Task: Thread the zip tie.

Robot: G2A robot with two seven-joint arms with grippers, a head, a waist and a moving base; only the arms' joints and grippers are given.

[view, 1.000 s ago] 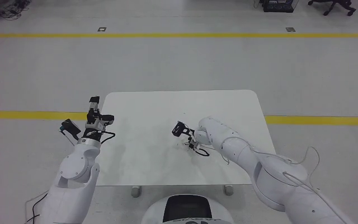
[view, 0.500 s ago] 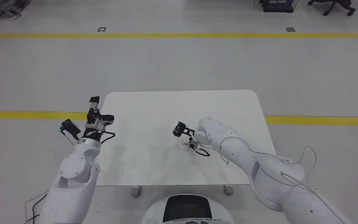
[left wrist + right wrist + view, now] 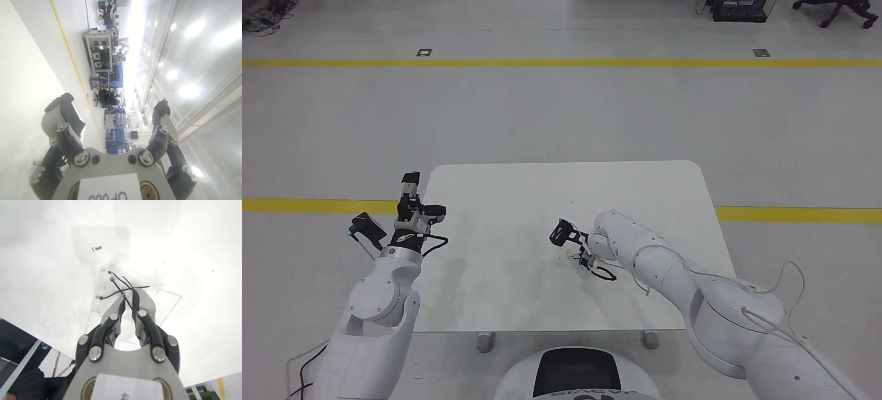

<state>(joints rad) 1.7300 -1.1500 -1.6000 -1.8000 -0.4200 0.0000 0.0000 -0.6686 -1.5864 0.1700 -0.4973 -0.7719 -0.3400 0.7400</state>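
1. Top view.
   - Table (image 3: 502, 190): white.
   - Left gripper (image 3: 420, 200): raised at the table's left edge, well apart from the work.
   - Right gripper (image 3: 585, 262): low over the table's middle, pointing down at a small dark tangle.
2. Left wrist view.
   - Left gripper (image 3: 113, 100): jaws spread wide, nothing between them. It faces out at the room, not the table.
3. Right wrist view.
   - Tray (image 3: 166, 306): clear, flat on the table.
   - Ties (image 3: 111, 279): black, three as far as can be counted, lying crossed in the tray. Each head sits free, with no tail passed through one.
   - Right gripper (image 3: 128, 293): jaws nearly together with a narrow gap, tips down at the crossing. One tie's strap runs through that gap, apparently not yet pinched.
4. Progress, judged.
   - Stage: early, at pick-up.
   - Done: right gripper set astride a tie.
   - Left: clamp, lift clear of the other ties, bring in the left gripper, feed tail through head.
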